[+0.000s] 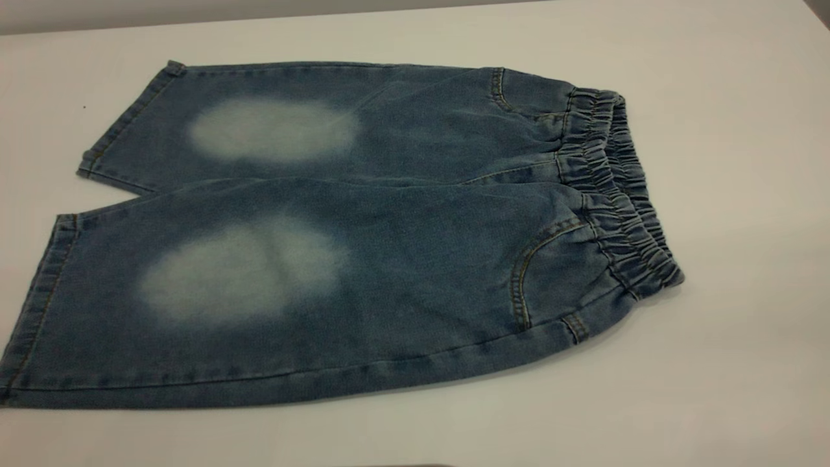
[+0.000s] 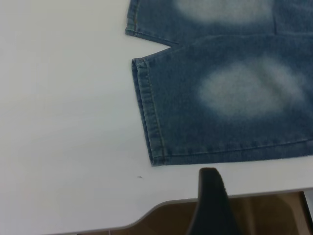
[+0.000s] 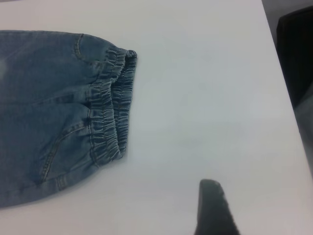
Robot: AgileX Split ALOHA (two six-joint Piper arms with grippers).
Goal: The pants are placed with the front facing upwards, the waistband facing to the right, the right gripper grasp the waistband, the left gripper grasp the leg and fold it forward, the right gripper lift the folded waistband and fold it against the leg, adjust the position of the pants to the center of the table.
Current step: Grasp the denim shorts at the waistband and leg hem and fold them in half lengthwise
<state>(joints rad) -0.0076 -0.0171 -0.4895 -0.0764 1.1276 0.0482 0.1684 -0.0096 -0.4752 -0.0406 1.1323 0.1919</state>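
Note:
Blue denim pants (image 1: 363,227) lie flat, front up, on the white table (image 1: 746,194). The ruched waistband (image 1: 616,188) points right and both legs point left. The near leg's hem (image 1: 39,305) is at the left edge of the exterior view, which shows neither gripper. In the left wrist view, the black tip of my left gripper (image 2: 211,196) hangs at the table's front edge, a short way from the near leg's hem (image 2: 146,112). In the right wrist view, my right gripper (image 3: 212,205) is over bare table, well apart from the waistband (image 3: 110,112). Neither touches the cloth.
The table's front edge (image 2: 161,210) runs just under the left gripper, with brown floor beyond it. A dark object (image 3: 296,54) stands past the table's right edge. Bare tabletop (image 1: 713,363) lies to the right of the waistband and in front of the pants.

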